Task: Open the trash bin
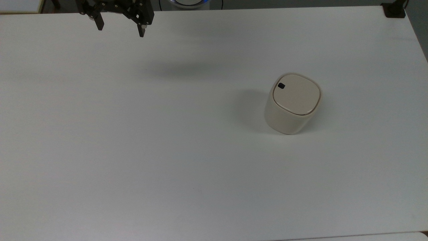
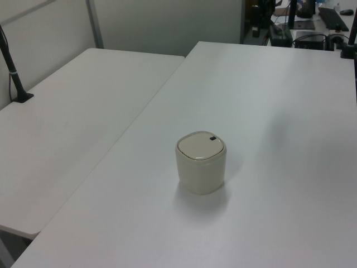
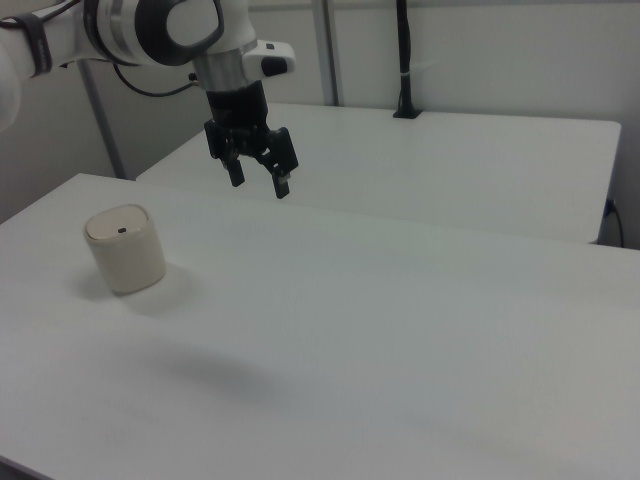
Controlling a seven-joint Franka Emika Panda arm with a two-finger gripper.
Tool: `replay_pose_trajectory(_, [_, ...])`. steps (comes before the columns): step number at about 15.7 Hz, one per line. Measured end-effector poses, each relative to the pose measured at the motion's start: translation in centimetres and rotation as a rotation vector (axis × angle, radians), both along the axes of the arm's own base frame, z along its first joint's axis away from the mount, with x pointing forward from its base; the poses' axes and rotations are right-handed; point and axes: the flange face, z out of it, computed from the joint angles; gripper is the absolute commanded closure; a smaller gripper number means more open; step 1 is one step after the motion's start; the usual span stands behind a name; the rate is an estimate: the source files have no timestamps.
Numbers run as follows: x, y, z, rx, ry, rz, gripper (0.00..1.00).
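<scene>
right view: gripper [image 3: 260,184] spread, trash bin [image 3: 125,248] closed.

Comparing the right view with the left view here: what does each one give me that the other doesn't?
The right view, unlike the left, which catches only part of the gripper at its top edge, shows the Panda arm and its gripper, fingers apart, held above the table away from the bin. The left view alone shows a cluttered desk with a keyboard past the table's far end. Both show the cream trash bin, standing upright on the white table with its lid shut and the black button on top, plus a second white table alongside.
</scene>
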Motion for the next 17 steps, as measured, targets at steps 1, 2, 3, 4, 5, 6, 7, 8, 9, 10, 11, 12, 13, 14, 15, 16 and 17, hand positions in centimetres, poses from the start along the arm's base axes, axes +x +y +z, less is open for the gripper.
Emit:
replay_pose_trajectory(1, [0.0, 0.1, 0.0, 0.000, 0.000, 0.001, 0.00])
replay_pose_trajectory(2, [-0.1, 0.2, -0.2, 0.003, 0.015, 0.004, 0.00])
replay_pose_trajectory(3, [-0.3, 0.4, -0.4, 0.007, 0.037, 0.008, 0.00])
replay_pose_trajectory(4, [-0.4, 0.6, -0.5, 0.008, 0.048, 0.012, 0.00])
replay_pose_trajectory(5, [-0.4, 0.8, -0.6, 0.009, 0.053, 0.015, 0.00])
replay_pose_trajectory(6, [-0.4, 0.9, -0.6, 0.009, 0.054, 0.016, 0.00])
replay_pose_trajectory(7, [-0.4, 1.0, -0.6, 0.009, 0.054, 0.017, 0.00])
replay_pose_trajectory(8, [-0.4, 1.0, -0.6, 0.009, 0.054, 0.017, 0.00])
replay_pose_trajectory(9, [-0.4, 1.0, -0.6, 0.009, 0.054, 0.017, 0.00])
replay_pose_trajectory(10, [-0.4, 1.0, -0.6, 0.009, 0.054, 0.017, 0.00])
replay_pose_trajectory(11, [-0.4, 1.0, -0.6, 0.009, 0.054, 0.017, 0.00])
replay_pose_trajectory(12, [-0.4, 1.0, -0.6, 0.009, 0.054, 0.018, 0.00])
replay_pose_trajectory(13, [-0.4, 1.0, -0.6, 0.009, 0.054, 0.019, 0.00])
replay_pose_trajectory(14, [-0.4, 1.0, -0.6, 0.009, 0.054, 0.022, 0.00])
replay_pose_trajectory(15, [-0.4, 1.1, -0.6, 0.009, 0.054, 0.025, 0.00])
replay_pose_trajectory(16, [-0.4, 1.2, -0.6, 0.009, 0.055, 0.027, 0.08])
replay_pose_trajectory(17, [-0.3, 1.3, -0.6, 0.009, 0.055, 0.029, 0.23])
